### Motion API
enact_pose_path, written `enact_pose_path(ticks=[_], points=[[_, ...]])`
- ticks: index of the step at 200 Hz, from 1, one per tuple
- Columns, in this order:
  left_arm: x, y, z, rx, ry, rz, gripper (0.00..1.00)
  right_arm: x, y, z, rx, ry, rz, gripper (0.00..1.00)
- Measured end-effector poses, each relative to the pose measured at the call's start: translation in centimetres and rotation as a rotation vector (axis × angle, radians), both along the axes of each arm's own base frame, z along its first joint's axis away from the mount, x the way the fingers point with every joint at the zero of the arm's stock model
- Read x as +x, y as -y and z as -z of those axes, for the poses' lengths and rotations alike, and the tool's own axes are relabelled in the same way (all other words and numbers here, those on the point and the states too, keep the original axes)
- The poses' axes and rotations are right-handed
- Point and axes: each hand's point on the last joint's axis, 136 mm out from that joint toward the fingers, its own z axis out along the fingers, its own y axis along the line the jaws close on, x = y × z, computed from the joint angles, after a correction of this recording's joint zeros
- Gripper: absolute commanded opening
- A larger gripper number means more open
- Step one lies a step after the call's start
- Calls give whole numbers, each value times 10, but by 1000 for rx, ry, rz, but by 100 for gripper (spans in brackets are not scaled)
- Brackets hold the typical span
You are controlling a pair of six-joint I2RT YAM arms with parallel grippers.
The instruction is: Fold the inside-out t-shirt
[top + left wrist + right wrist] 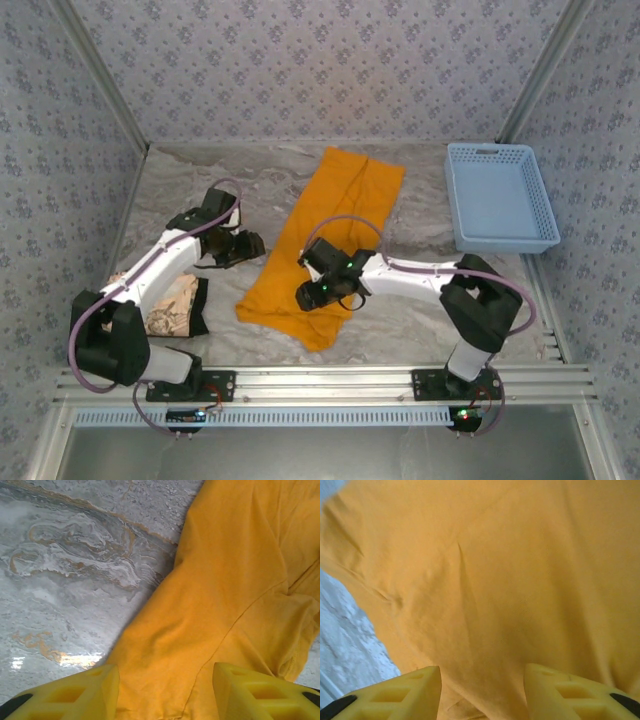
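**Orange shirt lies in a long strip between two parted grippers**

A blue perforated basket (503,240) stands at the far right corner of the marbled table (190,185), its blue floor in plain sight from rim to rim; well apart from it, the inside-out t-shirt (330,240) lies mid-table as a long narrow band, running diagonally from the far centre toward the near edge.

The left gripper (165,692) hangs at the band's left edge, yellow fingers (70,692) spread apart, with cloth and bare table below them; the right gripper (482,690) sits over the shirt's near end, fingers likewise apart above orange fabric; whether either pair touches the cloth cannot be told.

A beige cloth (175,305) with a dark edge lies at the near left, partly hidden under the left arm; no printed graphic can be made out on the shirt, and its sleeves are hard to pick out among the folds.
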Motion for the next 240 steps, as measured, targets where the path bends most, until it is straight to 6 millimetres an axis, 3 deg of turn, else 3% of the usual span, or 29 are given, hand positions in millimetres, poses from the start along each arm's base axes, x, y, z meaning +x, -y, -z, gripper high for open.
enact_pose_path(ticks=[18, 33, 51, 84, 100, 127, 150, 171, 186, 204, 221, 240], points=[[1, 1, 7, 6, -14, 12, 52, -14, 17, 24, -54, -48, -1, 48], [0, 3, 14, 4, -32, 28, 53, -17, 24, 20, -41, -47, 8, 48], [-2, 9, 19, 12, -38, 68, 53, -26, 51, 23, -91, -75, 34, 49], [-27, 55, 27, 52, -22, 314, 54, -27, 120, 20, -196, -123, 155, 52], [-42, 81, 32, 55, -12, 436, 56, -16, 148, 9, -196, -131, 237, 54], [-56, 107, 35, 63, 38, 592, 58, 15, 180, -20, -113, -100, 395, 59], [-59, 134, 27, 56, 170, 768, 64, 42, 194, -39, -50, -79, 493, 59], [-53, 154, 18, 57, 311, 899, 64, 60, 196, -43, -33, -76, 525, 58], [-26, 163, 12, 63, 353, 882, 63, 79, 196, -40, -25, -68, 546, 57], [44, 177, 0, 47, 407, 779, 63, 113, 200, -38, -9, -39, 593, 57], [110, 188, -3, 52, 454, 686, 63, 158, 203, -43, 26, 34, 635, 54], [155, 196, 8, 70, 454, 614, 62, 205, 200, -52, 69, 115, 659, 50]])
